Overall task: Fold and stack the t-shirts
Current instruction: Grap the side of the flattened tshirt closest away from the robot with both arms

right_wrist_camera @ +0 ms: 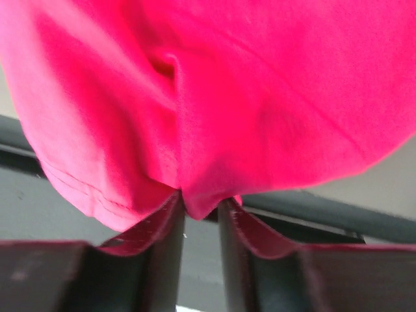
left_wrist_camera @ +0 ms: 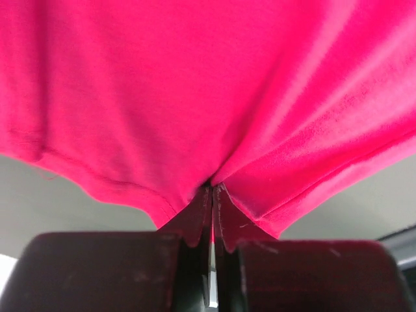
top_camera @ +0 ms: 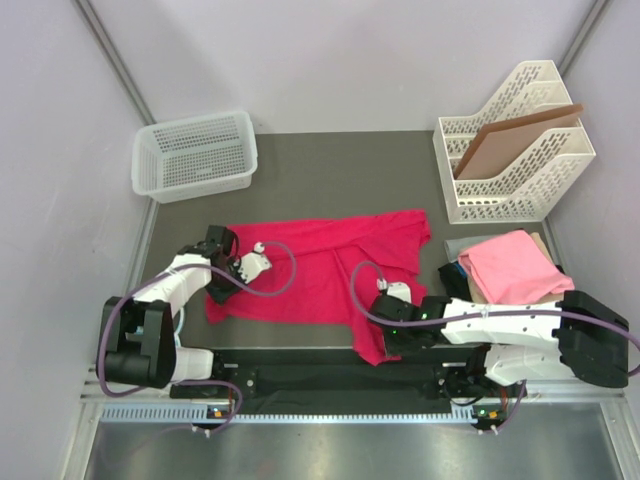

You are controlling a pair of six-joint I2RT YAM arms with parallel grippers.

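A crimson-pink t-shirt (top_camera: 320,265) lies spread across the middle of the grey table, wrinkled toward its right side. My left gripper (top_camera: 216,290) is at the shirt's near-left corner. In the left wrist view the left gripper (left_wrist_camera: 212,188) is shut on the hem of the t-shirt (left_wrist_camera: 195,84), the cloth puckering at the tips. My right gripper (top_camera: 385,335) is at the near-right corner. In the right wrist view the right gripper (right_wrist_camera: 200,201) is closing on a fold of the t-shirt (right_wrist_camera: 260,84), with a narrow gap left lower down. A folded light pink t-shirt (top_camera: 512,265) tops a small pile at the right.
A white mesh basket (top_camera: 195,152) stands at the back left. At the back right, a white file organizer (top_camera: 510,180) holds a brown board (top_camera: 515,135). Dark cloth (top_camera: 455,274) shows under the pink pile. A black rail (top_camera: 300,375) runs along the near edge.
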